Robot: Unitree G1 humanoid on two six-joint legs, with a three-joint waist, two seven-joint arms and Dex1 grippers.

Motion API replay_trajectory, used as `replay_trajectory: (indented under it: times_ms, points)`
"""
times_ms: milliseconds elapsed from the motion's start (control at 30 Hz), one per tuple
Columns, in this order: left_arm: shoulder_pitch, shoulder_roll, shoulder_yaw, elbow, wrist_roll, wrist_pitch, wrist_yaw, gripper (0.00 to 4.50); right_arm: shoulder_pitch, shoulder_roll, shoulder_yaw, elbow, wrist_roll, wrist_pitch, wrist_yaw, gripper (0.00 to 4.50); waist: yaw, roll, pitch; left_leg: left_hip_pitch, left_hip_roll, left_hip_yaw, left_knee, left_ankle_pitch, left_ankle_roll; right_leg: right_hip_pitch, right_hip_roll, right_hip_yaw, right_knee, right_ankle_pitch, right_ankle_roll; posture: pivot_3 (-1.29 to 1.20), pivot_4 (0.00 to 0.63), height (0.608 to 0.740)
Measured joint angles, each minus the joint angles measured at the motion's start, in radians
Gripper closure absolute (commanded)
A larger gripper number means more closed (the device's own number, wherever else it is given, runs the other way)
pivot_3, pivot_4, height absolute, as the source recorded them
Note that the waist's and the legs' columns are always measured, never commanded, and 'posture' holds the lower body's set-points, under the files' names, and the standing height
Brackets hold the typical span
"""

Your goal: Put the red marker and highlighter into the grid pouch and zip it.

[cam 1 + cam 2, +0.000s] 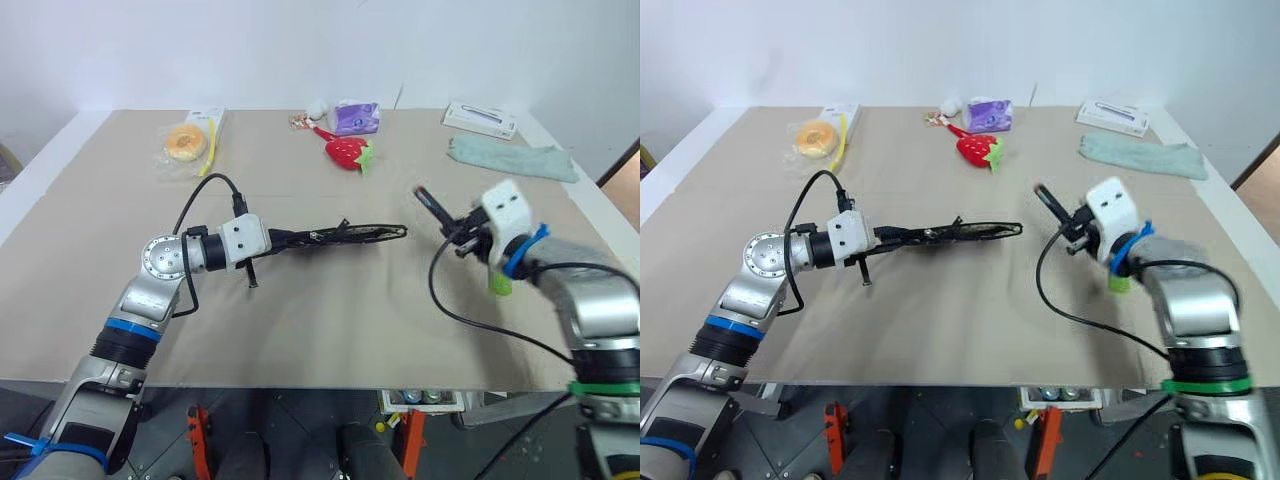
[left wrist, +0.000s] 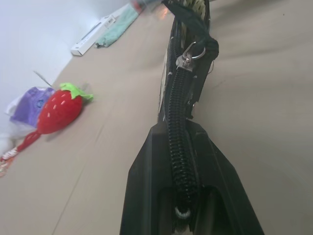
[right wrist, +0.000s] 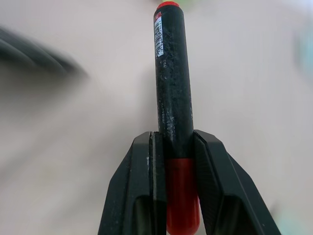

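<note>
The right gripper clamps the marker, barrel sticking out past the fingertips, lifted off the table. The left gripper pinches the pouch by its edge. The highlighter lies beneath the right wrist.

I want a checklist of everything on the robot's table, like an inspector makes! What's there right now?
Surface: tan table.
Job's things: grid pouch held edge-up; red marker held; highlighter beside right wrist.
Clutter: strawberry toy, bagged donut, purple packet, green cloth, white box.
Grippers: left gripper shut on pouch; right gripper shut on marker.
Cables: black cable on each arm.
Surroundings: white wall; floor below the table edge.
</note>
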Motion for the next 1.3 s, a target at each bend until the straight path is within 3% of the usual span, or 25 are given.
replay_trajectory:
  times_ms: [200,500,700,1000,1200,1300]
  points:
    - [0.0,-0.001,0.0,0.001,0.001,0.01,-0.012,4.5,-0.035,-0.188,0.033,-0.103,0.05,-0.053,0.258,3.99,0.001,0.0,0.0,0.0,0.0,0.0,0.001,0.0,0.0,0.0,0.0,0.0,0.0,0.0,-0.001,0.0,0.15,0.739]
    - [0.009,-0.014,-0.001,-0.005,0.002,0.014,-0.012,4.5,-0.072,-0.222,0.263,-0.091,-0.169,-0.135,0.301,3.99,0.002,0.0,0.0,0.0,0.0,0.002,0.001,0.001,-0.001,0.0,0.0,0.0,0.0,0.001,-0.002,0.0,0.15,0.739]
    - [0.013,-0.018,-0.001,-0.005,0.003,0.017,-0.012,4.5,-0.129,-0.167,0.299,-0.036,-0.231,-0.135,0.289,3.99,0.001,0.0,0.0,0.001,0.0,0.001,0.001,0.001,-0.001,0.0,0.0,0.0,0.0,0.001,-0.002,0.0,0.15,0.739]
    - [0.014,-0.036,-0.002,-0.009,0.004,0.022,-0.011,4.5,-0.246,0.018,0.437,-0.038,-0.331,-0.103,0.273,3.99,0.002,0.0,0.0,0.0,0.0,0.001,0.001,0.001,-0.001,0.0,0.0,0.0,0.001,0.001,-0.002,0.0,0.15,0.739]
    - [0.017,-0.037,-0.001,-0.024,0.004,0.04,-0.008,4.5,-0.258,0.053,0.453,-0.038,-0.373,-0.129,0.269,3.99,0.002,0.0,0.0,0.0,0.0,0.001,0.001,0.001,-0.001,0.0,0.0,0.0,0.001,0.001,-0.003,0.0,0.15,0.739]
    - [0.023,-0.038,-0.001,-0.035,0.002,0.043,-0.006,4.5,-0.258,0.068,0.45,-0.038,-0.375,-0.149,0.269,2.5,0.002,0.0,0.0,0.0,0.0,0.001,0.001,0.001,-0.001,0.0,0.0,0.0,0.001,0.001,-0.003,0.0,0.15,0.739]
